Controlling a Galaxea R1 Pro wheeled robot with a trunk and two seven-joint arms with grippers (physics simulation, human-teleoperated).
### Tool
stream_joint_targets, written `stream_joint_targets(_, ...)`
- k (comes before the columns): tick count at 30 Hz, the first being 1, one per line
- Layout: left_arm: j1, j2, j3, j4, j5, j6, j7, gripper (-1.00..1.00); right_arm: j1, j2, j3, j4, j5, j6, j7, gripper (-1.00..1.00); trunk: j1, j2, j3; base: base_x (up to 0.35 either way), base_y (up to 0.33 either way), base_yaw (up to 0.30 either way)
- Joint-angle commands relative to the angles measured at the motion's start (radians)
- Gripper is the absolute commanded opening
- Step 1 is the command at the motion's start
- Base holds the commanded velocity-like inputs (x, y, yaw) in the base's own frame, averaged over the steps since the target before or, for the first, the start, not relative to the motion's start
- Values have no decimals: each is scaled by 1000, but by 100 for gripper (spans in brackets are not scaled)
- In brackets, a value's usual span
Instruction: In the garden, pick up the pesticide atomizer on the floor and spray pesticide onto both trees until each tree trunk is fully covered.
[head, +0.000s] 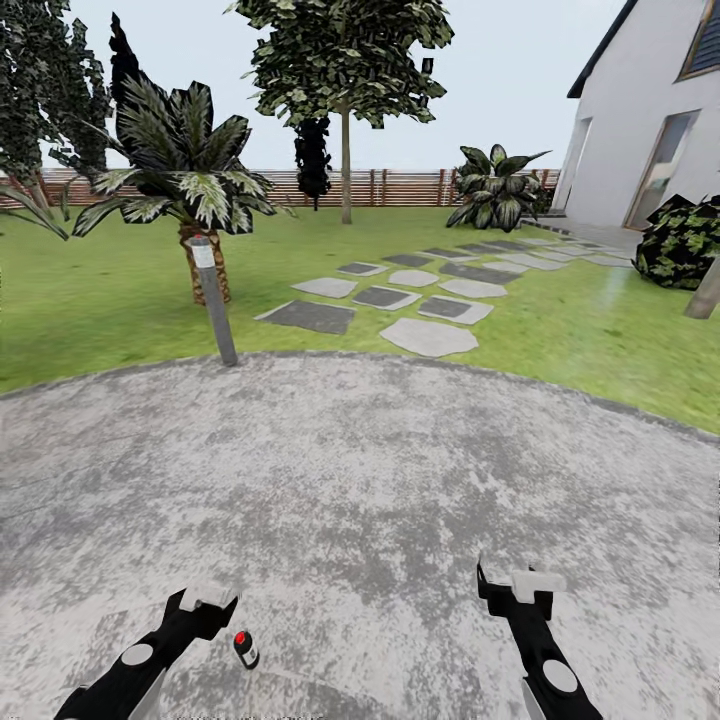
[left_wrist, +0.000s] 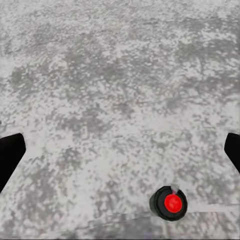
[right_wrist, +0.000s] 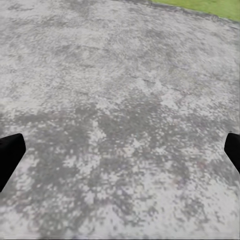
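Head view: atomizer (head: 245, 649) (cylindrical, red-capped) on mottled concrete (head: 360, 480).

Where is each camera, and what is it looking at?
Head view: up on the robot's head, looking forward and down over the paving to lawn, trees and fence; both arms show, left hand and right hand.
Left wrist view: on the left arm, looking down at paving and the bottle; dark fingertips at the edges.
Right wrist view: on the right arm, looking down at paving, grass in a corner; fingertips at the edges.
Shared: head and left wrist views both see the bottle.
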Motion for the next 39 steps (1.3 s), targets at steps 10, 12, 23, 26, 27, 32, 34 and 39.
stream_joint_targets(10, -1, -1, -1, 0, -10, -6, 1, 100, 0, 0, 1, 0, 0, -2, -3, 100, -1, 0, -1, -48, 31, -68)
stream_joint_targets(12, -1, -1, -1, -1, -10, -7, 1, 100, 0, 0, 1, 0, 0, -2, -3, 100, -1, 0, -1, -3, 2, -227)
stream_joint_targets(23, -1, -1, -1, -1, -11, -5, 1, 100, 0, 0, 2, 0, 0, -3, -3, 100, 3, -7, -4, 0, 0, -52)
stream_joint_targets(26, -2, -1, -1, 0, -11, -5, 1, 100, 0, 1, 2, 0, 0, -2, -3, 100, 15, -28, -13, 0, 0, -1)
stream_joint_targets(27, -3, -1, -1, 1, -11, -5, 1, 100, 0, 0, 1, 0, 0, -3, -3, 100, 19, -35, -16, 0, 0, 0)
stream_joint_targets(32, -7, -3, -2, 1, -11, -4, 1, 100, 0, 1, 2, 0, 0, -3, -3, 100, 38, -70, -32, 0, 0, -2)
stream_joint_targets(34, -7, -3, -2, 2, -11, -4, 1, 100, 0, 1, 2, 0, 0, -3, -3, 100, 45, -84, -39, 0, 0, -66)
stream_joint_targets(39, -8, -2, -2, 5, -11, -4, 1, 100, 0, 1, 2, 0, 0, -3, -3, 100, 48, -86, -62, 0, 0, -194)
